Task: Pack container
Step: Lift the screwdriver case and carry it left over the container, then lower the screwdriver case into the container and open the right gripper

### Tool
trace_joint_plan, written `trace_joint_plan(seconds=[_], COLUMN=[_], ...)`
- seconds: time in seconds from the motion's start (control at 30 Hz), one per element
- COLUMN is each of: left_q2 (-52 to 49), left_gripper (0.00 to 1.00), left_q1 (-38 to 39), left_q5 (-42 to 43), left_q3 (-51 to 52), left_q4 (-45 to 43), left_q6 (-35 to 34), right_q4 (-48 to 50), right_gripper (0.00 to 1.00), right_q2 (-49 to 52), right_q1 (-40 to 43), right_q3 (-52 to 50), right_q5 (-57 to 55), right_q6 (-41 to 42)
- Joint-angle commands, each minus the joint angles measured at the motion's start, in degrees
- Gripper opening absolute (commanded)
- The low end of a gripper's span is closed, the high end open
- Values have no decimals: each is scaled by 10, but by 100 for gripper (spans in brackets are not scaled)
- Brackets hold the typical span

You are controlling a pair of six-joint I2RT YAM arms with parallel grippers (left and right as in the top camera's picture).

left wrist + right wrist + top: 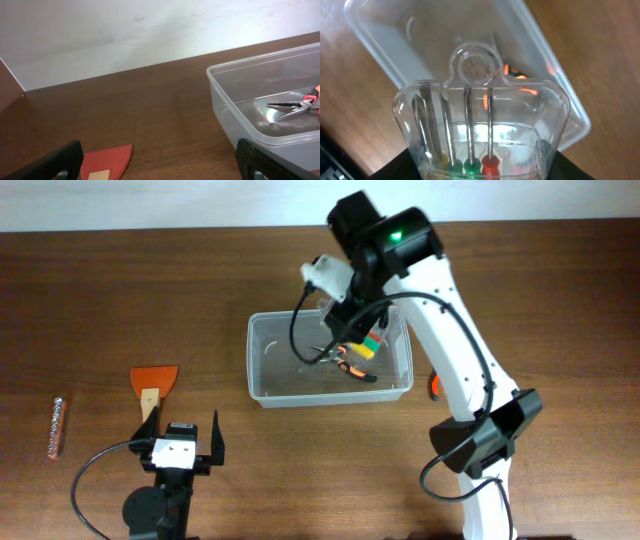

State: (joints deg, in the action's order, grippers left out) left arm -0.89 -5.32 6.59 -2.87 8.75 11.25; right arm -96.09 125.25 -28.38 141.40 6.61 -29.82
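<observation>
Nearest the lens: the small clear case (480,130) fills the right wrist view, hanger loop uppermost; thin tool shafts show inside it, with yellow, green and red ends at the bottom
Right gripper (352,328): fingers closed on the small clear case from both sides, seen as dark pads at the case's lower corners; it hangs over the far right part of the container
Container (280,370): clear bin on the table (100,300), right of centre; pliers (350,368) with orange grips lie inside, towards its right half
Left gripper (183,437): fingers spread wide, holding nothing; low at the near left edge, well apart from the container
Not yet packed: an orange scraper (155,380) just beyond the left gripper; a small beaded strip (58,427) far left; something orange (435,385) right of the container, mostly hidden by the arm
Risk, the drop: released from here, the case looks likely to land on the pliers and rest tilted, or bounce towards the far rim; the cause would be letting go while it hangs high and close to that wall
Risk, the bin: light plastic; a nudge on the rim could slide it
Only the right wrist shows: the pads' grip on the case, and its contents
Only the left wrist shows: the pliers' open jaws over the near rim
Only overhead shows: both arms, and the loose items' places
</observation>
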Motion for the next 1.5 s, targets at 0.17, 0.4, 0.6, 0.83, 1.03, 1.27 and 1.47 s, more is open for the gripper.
trace_joint_plan(seconds=[0.17, 0.4, 0.6, 0.83, 1.03, 1.27, 1.47], left_q2=[5, 5, 5, 5, 5, 5, 5], left_gripper=[99, 99, 99, 99, 99, 99, 99], left_q1=[-4, -4, -4, -4, -4, -4, -4], left_q5=[-4, -4, -4, -4, -4, -4, -4], left_q3=[4, 4, 4, 4, 4, 4, 4], left_q4=[-2, -2, -2, -2, -2, -2, -2], left_q6=[-7, -7, -7, -7, -7, -7, -7], right_q4=[42, 117, 174, 230, 257, 265, 265], right_gripper=[59, 59, 59, 59, 59, 59, 70], right_q2=[-23, -21, -21, -21, -9, 28, 42], right_q1=[-3, -3, -1, 0, 0, 1, 7], right_q3=[-114, -208, -271, -302, -325, -328, -328], right_q5=[3, 3, 3, 3, 6, 6, 10], right_q6=[-51, -60, -60, -59, -53, -42, -38])
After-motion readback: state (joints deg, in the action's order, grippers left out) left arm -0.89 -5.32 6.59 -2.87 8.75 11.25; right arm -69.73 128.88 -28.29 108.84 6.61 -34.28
